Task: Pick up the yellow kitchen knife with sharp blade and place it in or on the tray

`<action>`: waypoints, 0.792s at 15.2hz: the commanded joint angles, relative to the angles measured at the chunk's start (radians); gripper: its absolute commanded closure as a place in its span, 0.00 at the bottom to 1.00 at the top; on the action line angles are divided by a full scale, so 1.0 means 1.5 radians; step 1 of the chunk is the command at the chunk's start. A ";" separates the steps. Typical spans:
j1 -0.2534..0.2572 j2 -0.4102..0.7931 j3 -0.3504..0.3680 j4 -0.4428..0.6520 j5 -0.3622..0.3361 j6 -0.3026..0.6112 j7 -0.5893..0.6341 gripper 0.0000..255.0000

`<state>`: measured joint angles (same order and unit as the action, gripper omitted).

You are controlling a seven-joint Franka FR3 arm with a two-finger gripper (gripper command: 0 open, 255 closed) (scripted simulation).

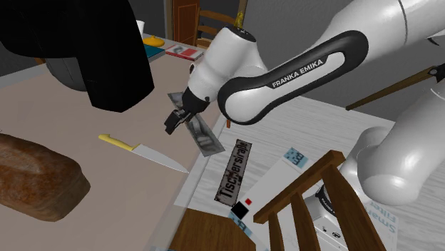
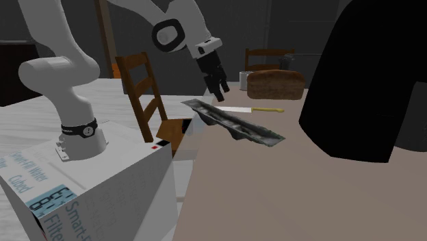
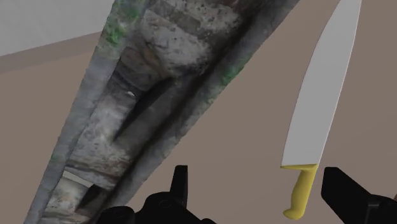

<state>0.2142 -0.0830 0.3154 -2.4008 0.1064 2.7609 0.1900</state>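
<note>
I find the tool (image 3: 261, 198) released, fingers apart above the worktop (image 1: 121, 196); in the wrist view the knife (image 3: 318, 95) shows its yellow handle between them, untouched. The knife lies flat on the worktop just beside the grey mottled tray (image 3: 146, 95), its blade tip cut off from sight. In the shoulder view the tool covers part of the tray, and a large black shape (image 1: 93, 43) hides the worktop beyond.

The end effector (image 2: 220, 93), jaws apart, hangs above the tray's (image 2: 236, 124) 10 o'clock end. The knife (image 2: 248, 109) lies on the worktop (image 2: 274, 192) at the tray's 1 o'clock, handle pointing to 3.
</note>
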 commanded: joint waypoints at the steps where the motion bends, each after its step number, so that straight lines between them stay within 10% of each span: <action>1: 0.002 0.050 0.015 0.029 -0.041 0.036 0.030 0.00; 7: 0.059 0.188 -0.006 0.127 -0.214 0.110 0.157 0.00; 12: 0.094 0.244 -0.040 0.164 -0.261 0.133 0.194 0.00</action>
<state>0.3455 0.2631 0.2661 -2.1665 -0.2705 2.9519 0.4693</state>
